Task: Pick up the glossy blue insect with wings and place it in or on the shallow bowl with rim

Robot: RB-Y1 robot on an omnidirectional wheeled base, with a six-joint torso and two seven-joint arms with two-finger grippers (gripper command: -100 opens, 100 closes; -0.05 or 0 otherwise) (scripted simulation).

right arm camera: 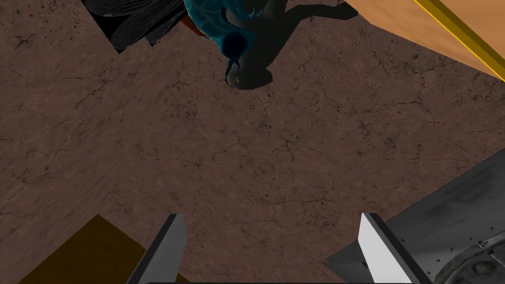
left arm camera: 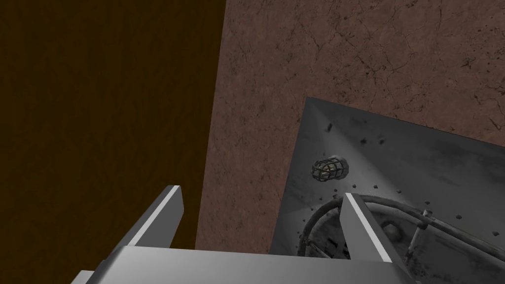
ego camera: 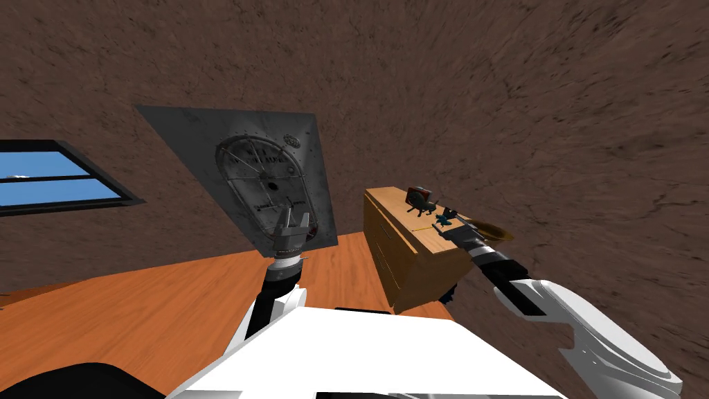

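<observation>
Right wrist view: right gripper (right arm camera: pixel 271 219) spread, insect (right arm camera: pixel 217 22) ahead and off-centre; closing now risks missing or flicking it.

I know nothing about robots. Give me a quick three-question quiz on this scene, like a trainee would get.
1. True or false: the right gripper is shut on the blue insect.
2. What does the blue insect rest on? A the floor; B the wooden cabinet; C the shallow bowl.
3. Fill the blank: the left gripper has its fingers ___.

Key: 1 false, its fingers stand open and the insect lies beyond them; 2 B; 3 open.
</observation>
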